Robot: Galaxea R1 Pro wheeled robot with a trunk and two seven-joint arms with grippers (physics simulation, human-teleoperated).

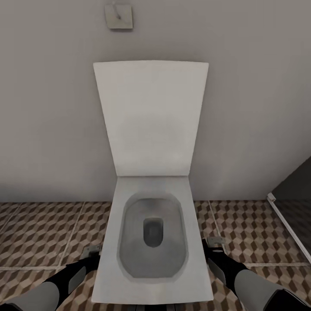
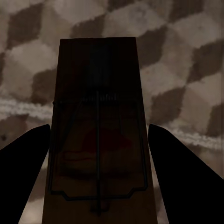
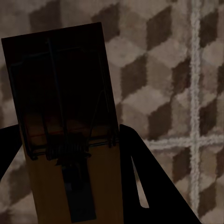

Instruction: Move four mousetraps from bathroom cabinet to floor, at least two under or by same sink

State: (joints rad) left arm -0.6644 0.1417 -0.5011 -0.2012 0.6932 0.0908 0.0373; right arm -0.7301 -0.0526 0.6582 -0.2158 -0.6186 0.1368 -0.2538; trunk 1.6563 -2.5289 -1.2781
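Note:
In the left wrist view a brown wooden mousetrap [image 2: 98,140] with dark wire parts lies between my dark fingers [image 2: 28,149]; the left gripper [image 2: 99,127] is shut on it above the cube-pattern bathroom floor [image 2: 186,70]. A second mousetrap [image 3: 65,116] sits in my right gripper [image 3: 65,135], which is shut on it over the floor [image 3: 163,70]. In the head view the left gripper [image 1: 94,250] and right gripper [image 1: 214,242] hang low on either side of a toilet. The cabinet and the sink are out of view.
A white toilet [image 1: 151,263] with its lid [image 1: 151,116] raised stands straight ahead against a grey wall. A small square plate [image 1: 119,16] is on the wall above it. A dark panel with a white frame [image 1: 287,220] runs along the right. Tiled floor [image 1: 43,233] lies on both sides.

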